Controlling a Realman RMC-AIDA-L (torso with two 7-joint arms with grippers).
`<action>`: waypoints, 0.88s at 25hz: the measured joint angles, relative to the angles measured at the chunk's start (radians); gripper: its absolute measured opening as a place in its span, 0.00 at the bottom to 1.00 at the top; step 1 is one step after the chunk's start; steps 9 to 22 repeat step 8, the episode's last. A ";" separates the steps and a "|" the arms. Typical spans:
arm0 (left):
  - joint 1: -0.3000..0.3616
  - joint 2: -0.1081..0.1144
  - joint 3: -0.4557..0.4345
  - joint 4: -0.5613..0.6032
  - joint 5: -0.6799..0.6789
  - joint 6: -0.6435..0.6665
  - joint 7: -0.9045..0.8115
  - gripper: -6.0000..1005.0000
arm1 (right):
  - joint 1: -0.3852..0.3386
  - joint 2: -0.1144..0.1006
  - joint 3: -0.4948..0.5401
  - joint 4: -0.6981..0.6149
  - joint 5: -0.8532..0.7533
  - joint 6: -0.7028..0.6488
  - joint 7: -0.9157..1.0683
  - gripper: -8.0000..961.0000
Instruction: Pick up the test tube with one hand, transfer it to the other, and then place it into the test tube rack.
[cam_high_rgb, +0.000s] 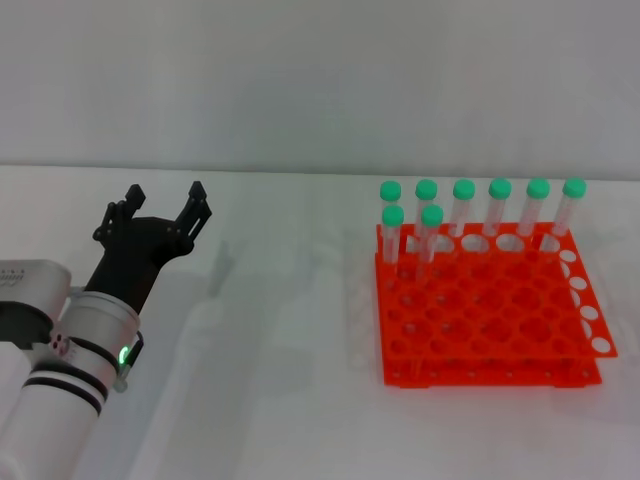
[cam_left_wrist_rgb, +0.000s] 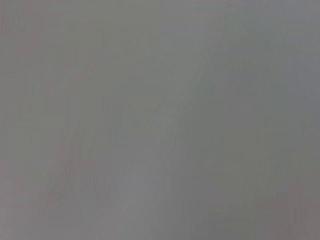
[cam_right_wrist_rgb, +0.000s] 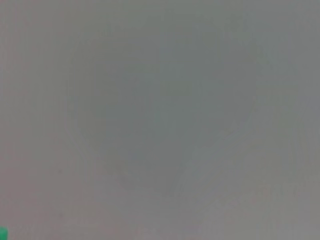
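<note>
the left gripper (cam_high_rgb: 165, 205) hovers over the left side of the white worktop (cam_high_rgb: 280, 330), its black fingers spread wide and pointing toward the far edge, with nothing between them — a stance that reads as either ready to take a tube or just emptied of one. the green light on its silver wrist glows near the front-left corner.

the test tube rack (cam_high_rgb: 490, 320) sits on the right half of the worktop, well apart from that gripper. eight green-capped tubes stand upright in it: six in a row along the rack's far edge and two just in front of them at the left end, among them the test tube (cam_high_rgb: 430, 232), nearest the open holes. they stand upright because the two tiers of holes hold each one at two heights.

no loose tube shows anywhere on the worktop, so by my judgement the placing is done or nothing is left to fetch.

the right gripper is not in the head view. its wrist view shows only blank grey with a sliver of green at one corner; the left wrist view is blank too.
</note>
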 joint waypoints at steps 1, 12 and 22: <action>0.002 0.000 0.000 0.000 0.000 0.002 -0.001 0.84 | 0.000 0.000 0.000 0.000 0.000 0.000 0.000 0.73; 0.005 -0.001 0.000 0.000 0.000 0.008 -0.014 0.84 | -0.007 0.001 0.003 0.000 0.001 -0.008 -0.019 0.73; 0.005 -0.001 0.000 0.000 0.000 0.008 -0.014 0.84 | -0.007 0.001 0.003 0.000 0.001 -0.008 -0.019 0.73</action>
